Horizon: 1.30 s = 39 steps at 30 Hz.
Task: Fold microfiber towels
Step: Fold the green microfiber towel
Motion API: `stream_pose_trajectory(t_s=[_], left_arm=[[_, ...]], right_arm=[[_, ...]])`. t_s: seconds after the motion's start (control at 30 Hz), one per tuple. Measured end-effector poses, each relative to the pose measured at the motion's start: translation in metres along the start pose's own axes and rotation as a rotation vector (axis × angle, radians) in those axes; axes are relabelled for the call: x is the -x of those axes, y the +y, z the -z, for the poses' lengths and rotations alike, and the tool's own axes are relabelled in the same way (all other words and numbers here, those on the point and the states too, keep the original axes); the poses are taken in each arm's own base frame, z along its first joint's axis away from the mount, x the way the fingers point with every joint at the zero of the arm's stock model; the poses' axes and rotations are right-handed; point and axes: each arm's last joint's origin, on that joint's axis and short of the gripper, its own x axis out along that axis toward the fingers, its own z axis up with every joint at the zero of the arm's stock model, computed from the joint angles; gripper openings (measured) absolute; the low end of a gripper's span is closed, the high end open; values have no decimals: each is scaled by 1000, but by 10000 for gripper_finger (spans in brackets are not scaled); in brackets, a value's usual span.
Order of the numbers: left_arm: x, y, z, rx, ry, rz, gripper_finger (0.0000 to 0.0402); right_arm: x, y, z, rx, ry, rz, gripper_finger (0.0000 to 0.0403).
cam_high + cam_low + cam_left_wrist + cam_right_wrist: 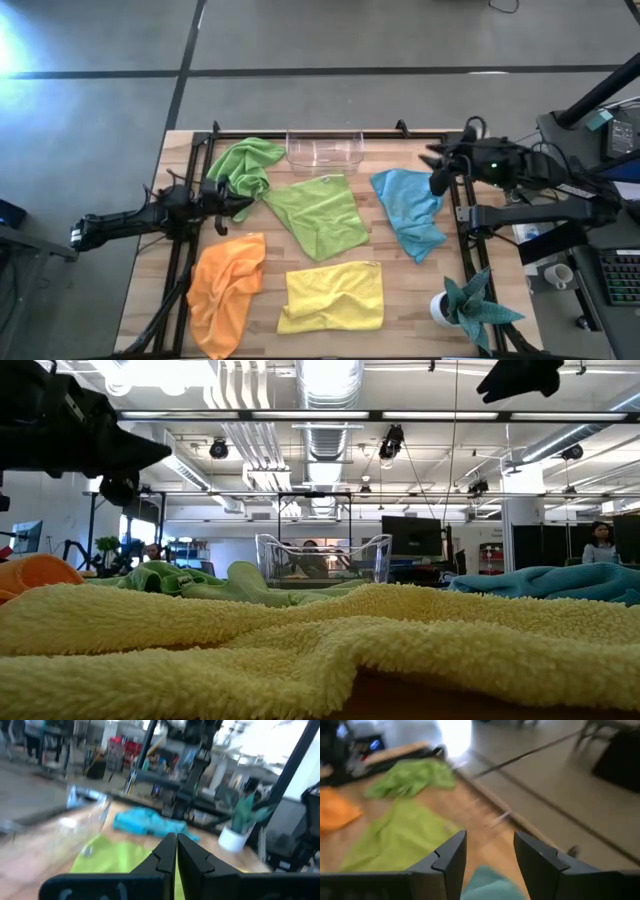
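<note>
From above, five microfiber towels lie unfolded on the wooden table [400, 300]: a crumpled lime green towel [243, 165] by the left gripper [238, 204], a flatter lime green towel [320, 213] at centre, a light blue towel [410, 212] under the right gripper [437, 172], an orange towel [227, 288] and a yellow towel [333, 296] along the near edge, with a clear plastic bin [325, 150] at the far edge and a potted plant [465, 305] at a corner. At table height, the yellow towel [300, 650] fills the foreground and hides most of the table; both grippers are only dark shapes overhead. The left wrist view shows its fingers [160, 857] pressed shut on nothing, above the central green towel [115, 860]. The right wrist view shows its fingers [449, 855] parted and empty, with blue cloth [490, 885] just below. A careless pinch here could catch one layer only, bunching the cloth or dragging it off the table edge; the blur makes its corners hard to find.
</note>
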Motion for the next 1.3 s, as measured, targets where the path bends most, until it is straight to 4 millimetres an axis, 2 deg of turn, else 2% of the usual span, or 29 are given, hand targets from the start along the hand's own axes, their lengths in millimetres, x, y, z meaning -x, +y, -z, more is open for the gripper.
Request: stream_pose_trajectory(t_s=[0.13,0.57,1.0,1.3], left_arm=[[0,-1,-6,-3,-69,-4,0],[0,3,-5,1,-84,-126,0],[-11,4,-4,-4,40,-169,0],[-17,4,-4,-6,91,-185,0]], right_arm=[[-20,10,12,31,114,-112,162],[-82,51,36,132,415,-350,162],[-127,104,65,381,543,-446,159],[-156,139,96,517,610,-517,148]])
